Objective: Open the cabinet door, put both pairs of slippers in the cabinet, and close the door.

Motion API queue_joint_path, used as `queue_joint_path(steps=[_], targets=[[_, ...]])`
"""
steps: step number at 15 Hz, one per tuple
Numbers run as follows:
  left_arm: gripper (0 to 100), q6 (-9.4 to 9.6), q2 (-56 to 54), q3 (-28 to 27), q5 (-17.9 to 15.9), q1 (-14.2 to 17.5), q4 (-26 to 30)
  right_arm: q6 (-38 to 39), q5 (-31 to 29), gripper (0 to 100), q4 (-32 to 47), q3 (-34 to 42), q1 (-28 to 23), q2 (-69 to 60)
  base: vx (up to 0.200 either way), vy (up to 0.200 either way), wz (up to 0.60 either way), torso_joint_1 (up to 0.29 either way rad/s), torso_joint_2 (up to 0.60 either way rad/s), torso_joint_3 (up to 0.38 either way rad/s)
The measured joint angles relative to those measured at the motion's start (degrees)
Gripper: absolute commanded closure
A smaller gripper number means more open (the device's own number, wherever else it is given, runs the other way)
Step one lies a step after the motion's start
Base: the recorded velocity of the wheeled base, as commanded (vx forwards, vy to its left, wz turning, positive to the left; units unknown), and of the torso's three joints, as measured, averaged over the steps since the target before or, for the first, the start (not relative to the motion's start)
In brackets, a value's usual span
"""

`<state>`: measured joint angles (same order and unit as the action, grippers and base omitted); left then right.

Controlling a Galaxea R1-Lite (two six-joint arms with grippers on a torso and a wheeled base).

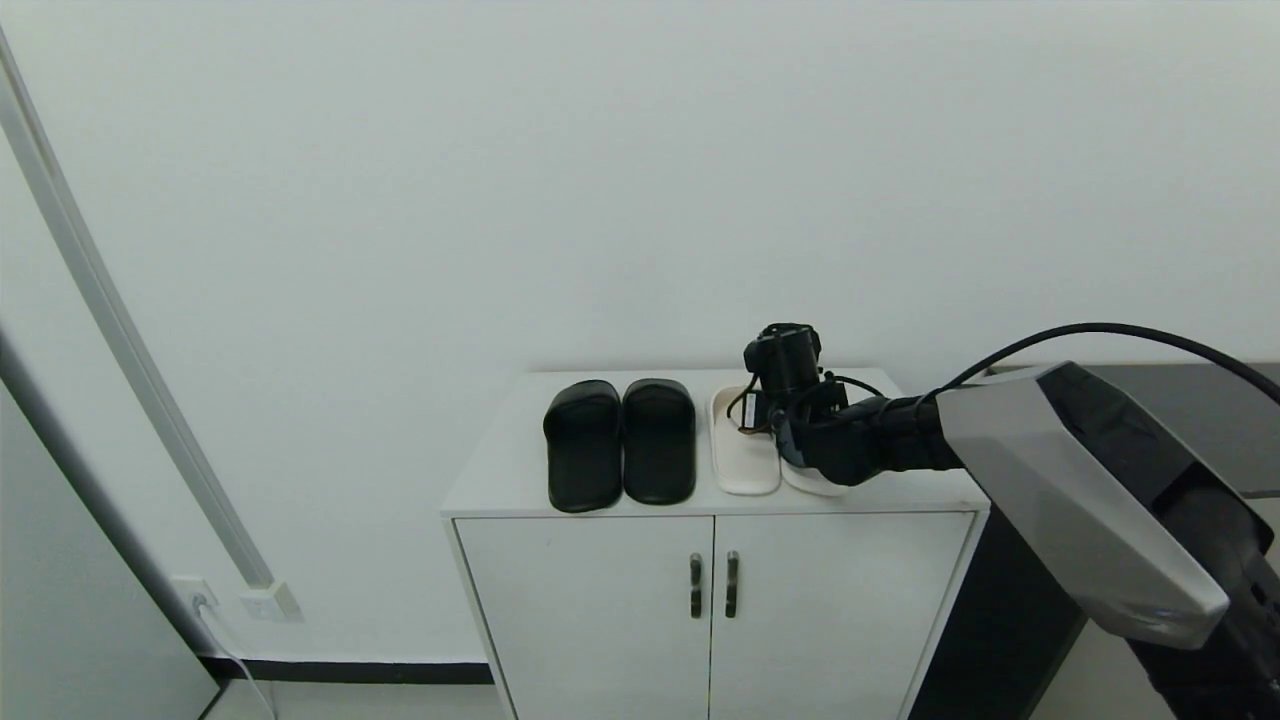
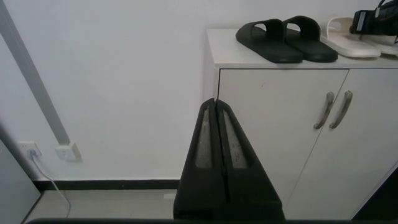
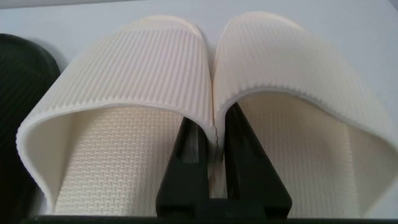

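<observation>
The white slippers (image 3: 143,81) lie side by side on the cabinet (image 1: 500,480) top. The right gripper (image 3: 211,134) has one finger inside each, clamping the two touching inner strap edges between them. The head view adds the black slippers (image 1: 620,445) just to their left and both doors (image 1: 590,620) closed, while the left wrist view shows the left gripper (image 2: 215,106) low before the cabinet, fingers pressed together on nothing.
</observation>
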<state>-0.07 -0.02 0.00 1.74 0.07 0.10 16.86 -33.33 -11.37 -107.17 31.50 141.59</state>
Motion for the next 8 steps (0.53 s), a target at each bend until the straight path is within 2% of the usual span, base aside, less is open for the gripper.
queue_joint_path(steps=[4, 8], targets=[[100, 0.12, 0.0, 0.0, 0.0, 0.0, 0.0, 0.2, 0.0, 100, -0.6, 7.6, 0.9, -6.8, 0.0, 0.0, 0.0, 0.0, 0.0, 0.0], [100, -0.02, 0.0, 0.0, 0.0, 0.0, 0.0, 0.0, 4.5, 100, -7.9, 24.6, 3.3, -17.6, 0.0, 0.0, 0.0, 0.0, 0.0, 0.0]])
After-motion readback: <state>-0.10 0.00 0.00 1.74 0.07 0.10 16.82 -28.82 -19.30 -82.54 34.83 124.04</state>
